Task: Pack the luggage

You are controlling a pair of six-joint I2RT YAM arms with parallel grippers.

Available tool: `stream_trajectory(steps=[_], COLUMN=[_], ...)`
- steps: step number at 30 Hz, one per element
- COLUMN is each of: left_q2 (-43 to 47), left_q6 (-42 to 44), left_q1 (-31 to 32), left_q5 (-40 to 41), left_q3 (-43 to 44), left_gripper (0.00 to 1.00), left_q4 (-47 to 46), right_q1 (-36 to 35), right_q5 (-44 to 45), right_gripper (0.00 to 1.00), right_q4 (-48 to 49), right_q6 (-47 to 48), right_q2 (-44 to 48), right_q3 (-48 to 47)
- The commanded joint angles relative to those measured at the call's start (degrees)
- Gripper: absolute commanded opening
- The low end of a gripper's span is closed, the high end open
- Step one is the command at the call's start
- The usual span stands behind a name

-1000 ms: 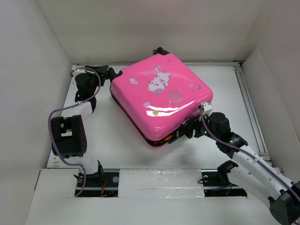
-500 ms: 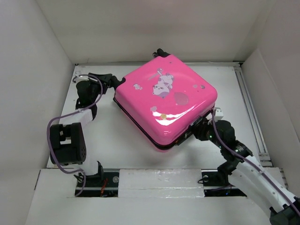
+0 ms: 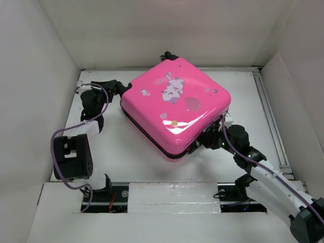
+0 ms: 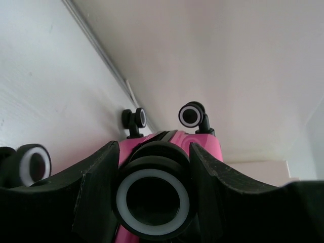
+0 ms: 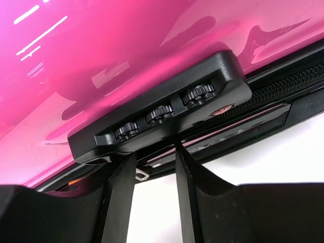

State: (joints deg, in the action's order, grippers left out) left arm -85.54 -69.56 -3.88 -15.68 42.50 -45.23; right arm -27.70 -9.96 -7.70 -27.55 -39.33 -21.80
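luggage [image 3: 174, 104] shifted slightly left on white table [image 3: 126, 152], left gripper [image 4: 154, 152] clamping wheel [image 4: 153, 200], right gripper [image 5: 154, 157] state unclear

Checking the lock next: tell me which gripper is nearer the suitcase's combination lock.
Right. The right gripper sits at the combination lock; the left gripper holds a wheel at the opposite end of the luggage.

Setting: lab robot cell. White panel walls [image 3: 40, 76] box in a white surface [image 3: 136, 157]; guide rail [image 3: 271, 121] along one side.
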Motion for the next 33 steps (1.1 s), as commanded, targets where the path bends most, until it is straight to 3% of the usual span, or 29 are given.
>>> stream_trajectory(steps=[1, 9, 12, 15, 17, 20, 24, 29, 30, 33], left_q2=[5.2, 9.6, 9.0, 7.4, 6.4, 4.4, 0.7, -1.6, -1.6, -2.7], left_q6=[-2.4, 0.3, 0.3, 0.9, 2.3, 2.9, 2.4, 2.4, 2.4, 2.5], left_q1=[3.2, 3.2, 3.2, 3.2, 3.2, 2.6, 1.3, 1.3, 1.3, 0.8], left_q5=[-12.2, -11.4, -10.8, -8.2, -6.7, -4.4, -3.8, -5.1, -4.5, -5.1], left_q3=[3.1, 1.1, -0.7, -1.8, -1.8, -1.1, 2.7, 4.9, 4.9, 6.1], left_gripper=[0.00, 0.00, 0.00, 0.00, 0.00, 0.00, 0.00, 0.00, 0.00, 0.00], left_q4=[-4.9, 0.0, -1.1, -1.1, 0.3, 0.3, 0.3, 0.3, 0.3, 0.5], right_q1=[-0.5, -3.0, -6.0, -7.0, -7.0, -7.0, -7.0, -7.0, -7.0, -7.0], right_q5=[-4.7, -10.7, -10.5, -7.7, -3.4, 4.5, 9.5, 7.3, 5.2, 1.8], right_gripper=[0.40, 0.24, 0.23, 0.26, 0.36, 0.43, 0.40, 0.36, 0.42, 0.46], right_q4=[11.8, 19.8, 20.4, 19.6, 15.1, 8.8, -1.2, -0.7, 0.5, 1.8], right_q6=[1.4, 2.5, 2.5, 2.5, 2.5, 3.0, 1.5, 1.5, 2.1, 4.1], right_q2=[-8.7, -12.9, -14.9, -15.4, -11.3, -3.6, 2.7, 5.8, 5.8, 4.1], right_q3=[-1.1, -3.9, -4.9, -4.9, -4.9, -4.9, -5.4, -3.1, -2.3, -2.9])
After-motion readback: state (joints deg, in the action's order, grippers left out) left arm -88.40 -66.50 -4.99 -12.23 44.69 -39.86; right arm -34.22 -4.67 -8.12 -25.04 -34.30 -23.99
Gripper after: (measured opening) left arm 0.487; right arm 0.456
